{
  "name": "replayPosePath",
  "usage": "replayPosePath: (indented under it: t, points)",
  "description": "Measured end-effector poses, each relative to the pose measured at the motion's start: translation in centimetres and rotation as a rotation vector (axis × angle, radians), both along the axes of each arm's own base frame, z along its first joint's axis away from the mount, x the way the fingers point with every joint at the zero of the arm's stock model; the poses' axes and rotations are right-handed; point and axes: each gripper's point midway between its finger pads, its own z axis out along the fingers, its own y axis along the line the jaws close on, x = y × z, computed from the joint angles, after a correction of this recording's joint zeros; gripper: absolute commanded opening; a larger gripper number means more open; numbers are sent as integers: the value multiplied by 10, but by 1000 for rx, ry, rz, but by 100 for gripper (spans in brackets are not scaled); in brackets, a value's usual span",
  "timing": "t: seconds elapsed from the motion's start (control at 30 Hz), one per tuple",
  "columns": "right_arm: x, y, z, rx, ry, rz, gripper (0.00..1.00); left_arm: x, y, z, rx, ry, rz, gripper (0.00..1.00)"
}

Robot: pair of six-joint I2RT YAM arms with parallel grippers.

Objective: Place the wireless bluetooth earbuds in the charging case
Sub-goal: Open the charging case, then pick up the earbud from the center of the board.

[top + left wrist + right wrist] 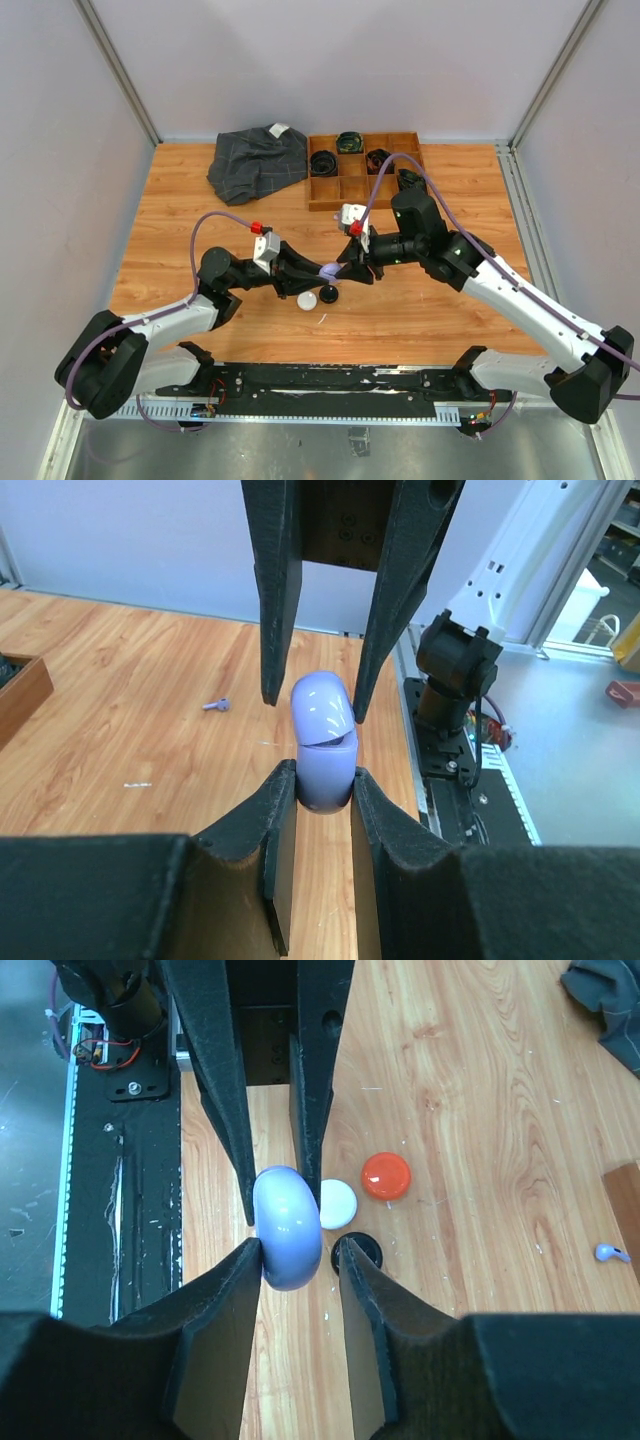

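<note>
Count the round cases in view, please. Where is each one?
4. The purple case is gripped in the left jaws. The white case, the orange case and the black case lie on the table close beside it. Others may be hidden.

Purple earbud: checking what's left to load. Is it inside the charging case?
No, the purple earbud lies on the wooden table, well apart from the purple charging case.
</note>
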Motion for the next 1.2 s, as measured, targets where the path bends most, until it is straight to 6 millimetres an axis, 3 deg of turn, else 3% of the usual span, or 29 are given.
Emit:
replayPosePath:
  t: [0.47,0.77,1.03,1.2]
  points:
    - [21,-3,8,9,-56,-116,45,-6,-3,-18,55,6,-8,0]
    - [46,-18,-1,-50,-50,-299,53,30,8,-36,115,90,220,0]
    - [85,-60,-45,-212,59,-595,54,60,37,-54,140,126,463,0]
    - [107,-110,-76,-278,172,-821,54,63,51,-82,189,141,541,0]
